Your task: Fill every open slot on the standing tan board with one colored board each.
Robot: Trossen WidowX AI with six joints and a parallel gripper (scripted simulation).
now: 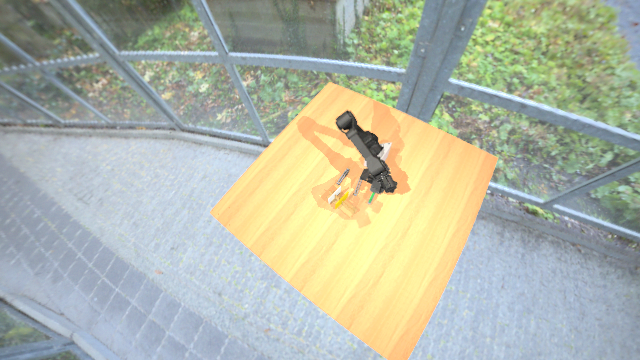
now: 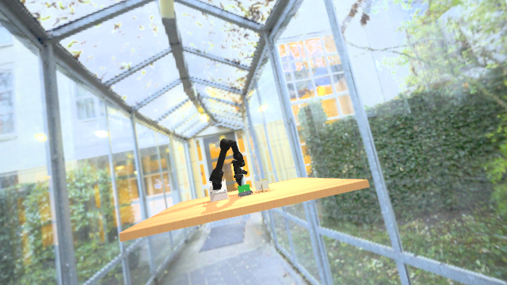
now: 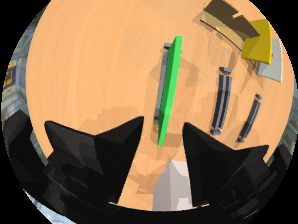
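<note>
Green notched board (image 1: 371,198) (image 2: 244,188) (image 3: 170,92) stands upright in its dark holder (image 2: 245,194) (image 3: 161,90), probably kept on edge so fingers can pinch its faces. In the wrist view it lies ahead of the gripper (image 1: 384,186) (image 2: 240,184) (image 3: 164,123), between the lines of its parted, empty jaws. Yellow (image 1: 342,199) (image 3: 258,42) and white (image 1: 334,195) (image 2: 260,184) (image 3: 271,61) boards stand crosswise on the tan board (image 3: 227,22), seemingly slotted there.

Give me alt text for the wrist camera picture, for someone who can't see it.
Open black pincer above a green board upright in its dark holder on a wooden table. To the right are two dark holders without boards; at upper right, yellow and white boards cross a tan board.
</note>
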